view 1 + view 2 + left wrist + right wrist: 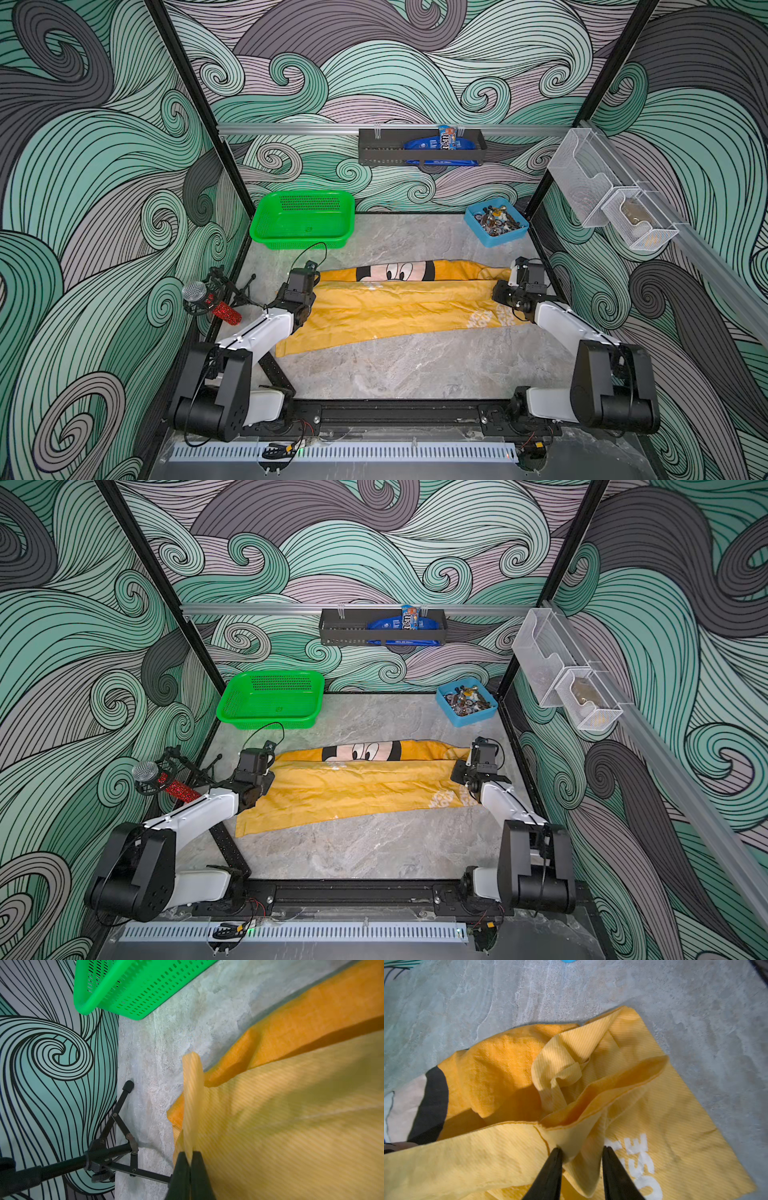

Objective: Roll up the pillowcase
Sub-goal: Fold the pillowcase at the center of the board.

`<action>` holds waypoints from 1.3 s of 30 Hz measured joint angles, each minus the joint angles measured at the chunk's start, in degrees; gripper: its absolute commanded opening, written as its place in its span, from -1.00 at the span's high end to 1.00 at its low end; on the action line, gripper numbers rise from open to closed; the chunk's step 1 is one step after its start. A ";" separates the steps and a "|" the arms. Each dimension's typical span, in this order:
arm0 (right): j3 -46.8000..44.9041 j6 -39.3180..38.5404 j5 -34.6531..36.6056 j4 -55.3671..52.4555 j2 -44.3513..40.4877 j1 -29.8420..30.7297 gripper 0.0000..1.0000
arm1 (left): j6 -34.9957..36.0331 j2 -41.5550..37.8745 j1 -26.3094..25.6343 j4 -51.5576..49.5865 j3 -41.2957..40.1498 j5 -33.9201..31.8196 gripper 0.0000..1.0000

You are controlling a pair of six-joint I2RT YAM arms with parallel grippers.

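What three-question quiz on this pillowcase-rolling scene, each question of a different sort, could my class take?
1. True or false: the left claw is shut on the pillowcase.
2. The right claw stands: A) open B) shut.
3. Fill in: the basket at the back of the table is ____ in colour.

Key: 1 true; 2 A; 3 green.

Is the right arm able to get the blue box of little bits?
Probably yes. The blue box sits just beyond the right hand, with only bare table between. The hand's fingers stand apart around a pillowcase fold, not clamping it.
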 measured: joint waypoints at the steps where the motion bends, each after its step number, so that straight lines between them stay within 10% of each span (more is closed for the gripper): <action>1: 0.31 -0.13 0.59 -1.29 -0.76 0.00 -0.05 | 0.22 -0.24 -0.17 -0.17 -0.46 -0.28 0.83; 10: 11.32 -0.70 4.48 -9.60 -3.13 0.00 -0.53 | 0.83 -6.29 -0.52 -2.84 -1.51 -3.65 0.40; 23: 22.10 -3.10 4.87 -10.54 17.44 2.32 -0.54 | -1.77 -8.70 -0.94 -7.72 11.74 -1.88 -0.17; 32: 8.83 -1.01 3.15 -11.91 15.30 5.60 -0.36 | -24.04 4.81 0.55 -16.57 22.88 5.09 -0.21; 39: 4.76 0.63 3.26 -11.96 10.82 5.77 -0.31 | -40.83 12.31 11.89 -21.24 24.35 14.93 -0.24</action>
